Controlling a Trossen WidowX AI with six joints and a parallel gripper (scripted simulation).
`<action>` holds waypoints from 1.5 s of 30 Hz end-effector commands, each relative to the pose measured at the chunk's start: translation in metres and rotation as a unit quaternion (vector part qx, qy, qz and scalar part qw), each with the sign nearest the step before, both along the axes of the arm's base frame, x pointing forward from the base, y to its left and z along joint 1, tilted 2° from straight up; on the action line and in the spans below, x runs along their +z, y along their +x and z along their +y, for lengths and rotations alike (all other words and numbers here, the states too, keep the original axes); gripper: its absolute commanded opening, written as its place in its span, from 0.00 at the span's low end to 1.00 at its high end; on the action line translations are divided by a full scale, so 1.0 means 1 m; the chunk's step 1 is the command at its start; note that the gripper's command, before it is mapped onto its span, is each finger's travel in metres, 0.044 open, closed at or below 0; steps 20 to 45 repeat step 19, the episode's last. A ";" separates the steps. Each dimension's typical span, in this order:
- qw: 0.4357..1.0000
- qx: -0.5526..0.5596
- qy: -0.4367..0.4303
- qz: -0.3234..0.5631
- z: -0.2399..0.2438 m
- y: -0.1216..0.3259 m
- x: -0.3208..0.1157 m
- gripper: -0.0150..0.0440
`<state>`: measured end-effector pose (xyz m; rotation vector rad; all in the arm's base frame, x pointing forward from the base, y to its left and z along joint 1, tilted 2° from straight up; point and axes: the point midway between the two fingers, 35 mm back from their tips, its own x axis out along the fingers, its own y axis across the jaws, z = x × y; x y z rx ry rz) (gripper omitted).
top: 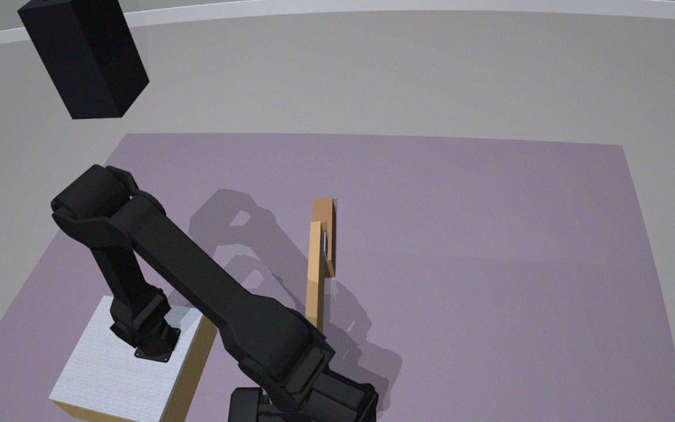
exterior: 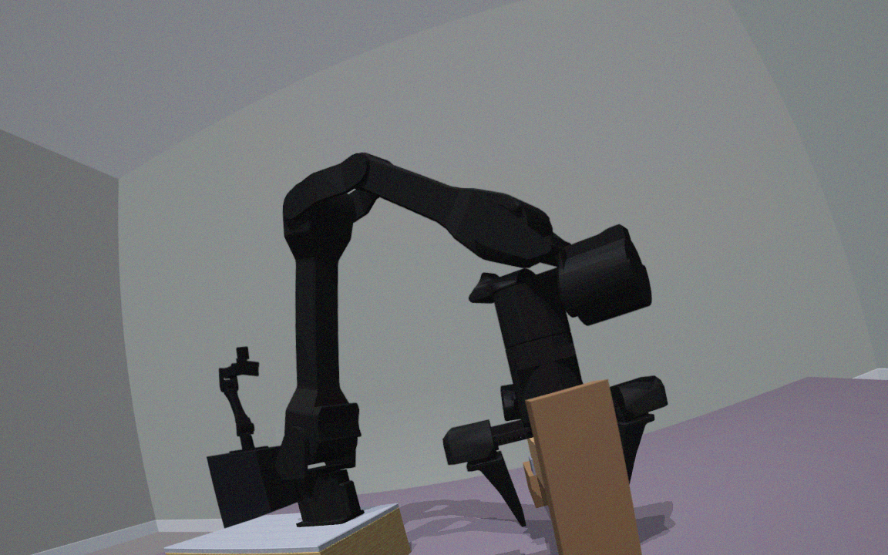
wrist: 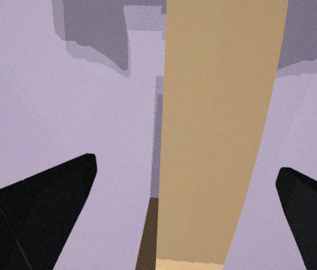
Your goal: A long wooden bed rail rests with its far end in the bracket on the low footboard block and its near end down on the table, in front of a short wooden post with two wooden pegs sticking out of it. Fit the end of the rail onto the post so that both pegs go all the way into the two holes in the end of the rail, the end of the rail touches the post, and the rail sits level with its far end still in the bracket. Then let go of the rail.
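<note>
In the top view the arm point(top: 214, 293) covers the rail's point(top: 314, 272) near end, and the gripper runs off the frame at 6 o'clock. The exterior view's post hides the rail's end — pegs and holes cannot be seen. The wrist view crops both fingers, at 8 and 4 o'clock.
</note>
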<state>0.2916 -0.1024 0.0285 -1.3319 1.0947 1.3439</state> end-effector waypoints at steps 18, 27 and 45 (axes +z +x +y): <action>1.000 0.000 0.000 -0.004 0.029 -0.006 0.030 1.00; 1.000 0.000 0.000 -0.004 0.029 -0.006 0.030 1.00; 1.000 0.000 0.000 -0.004 0.029 -0.006 0.030 1.00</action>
